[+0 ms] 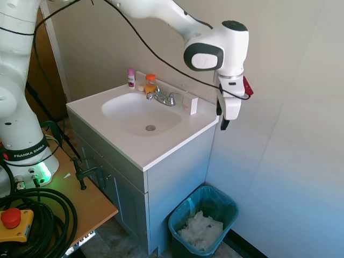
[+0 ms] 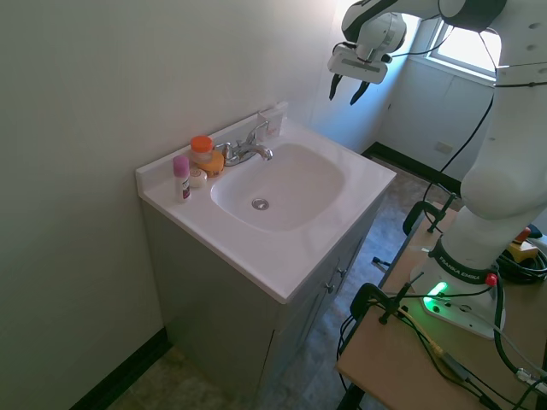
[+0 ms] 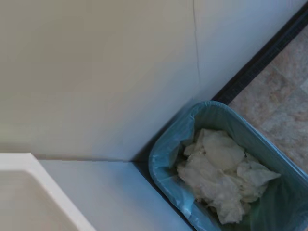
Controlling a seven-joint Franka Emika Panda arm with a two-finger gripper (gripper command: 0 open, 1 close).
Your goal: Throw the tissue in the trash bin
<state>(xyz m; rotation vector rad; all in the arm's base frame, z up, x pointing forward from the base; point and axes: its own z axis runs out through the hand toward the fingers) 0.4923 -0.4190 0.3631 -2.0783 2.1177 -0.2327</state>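
First exterior view shows the white arm reaching across from the upper left, its wrist bent so the gripper [image 1: 223, 121] points down, hanging in the air off the right end of the vanity top [image 1: 161, 145] and high above the trash bin [image 1: 203, 223]; the second exterior view shows the two dark fingers spread apart with nothing between them. The teal bin stands on the floor in the corner, just beside the cabinet's right side and near the wall; a thin liner is folded over its rim; the tissue [image 1: 200, 230] lies inside it as a crumpled white heap. Wrist view looks straight down into the bin and shows the same wad filling much of the bottom. On the vanity the sink basin [image 1: 141, 114] holds nothing; near the faucet [image 1: 163, 97] stand an orange-capped bottle [image 1: 150, 84], a pink-capped bottle [image 1: 131, 77] and a small white box [image 1: 193, 105].
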